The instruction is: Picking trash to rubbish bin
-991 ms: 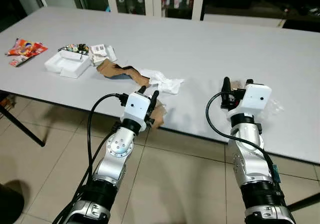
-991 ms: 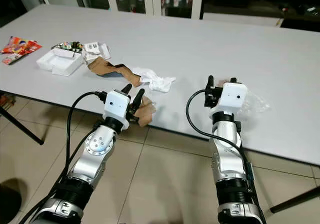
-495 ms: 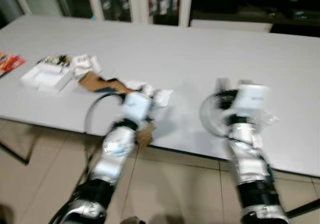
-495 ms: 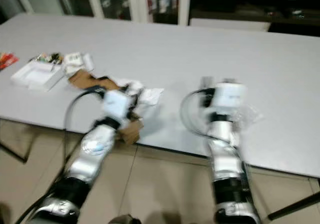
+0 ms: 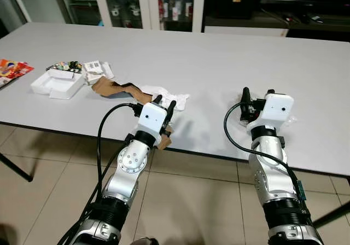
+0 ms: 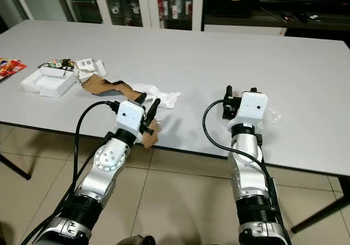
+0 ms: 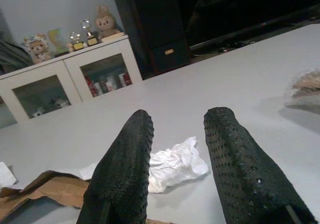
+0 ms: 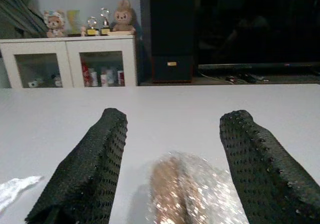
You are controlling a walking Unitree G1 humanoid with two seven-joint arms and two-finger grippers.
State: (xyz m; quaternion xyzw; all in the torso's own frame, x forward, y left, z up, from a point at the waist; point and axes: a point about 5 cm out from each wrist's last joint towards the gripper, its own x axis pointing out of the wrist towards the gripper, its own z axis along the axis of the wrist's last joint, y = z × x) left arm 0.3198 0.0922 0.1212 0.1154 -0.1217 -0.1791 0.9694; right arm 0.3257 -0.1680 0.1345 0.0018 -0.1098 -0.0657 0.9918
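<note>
Left end effector (image 5: 164,104), fingers apart by the surface's (image 5: 229,59) near edge, could nudge the crumpled tissue (image 5: 167,94) away; right end effector (image 5: 256,95) likewise spread.

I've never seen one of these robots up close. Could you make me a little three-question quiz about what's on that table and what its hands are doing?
1. True or false: the right gripper is open, with a clear plastic wrapper lying on the table below its fingers.
2. Which lies closest ahead of the left gripper? A) white foam tray B) crumpled white tissue C) red snack packet
3. What colour is the torn paper beside the tissue?

Key: 1 true; 2 B; 3 brown.
</note>
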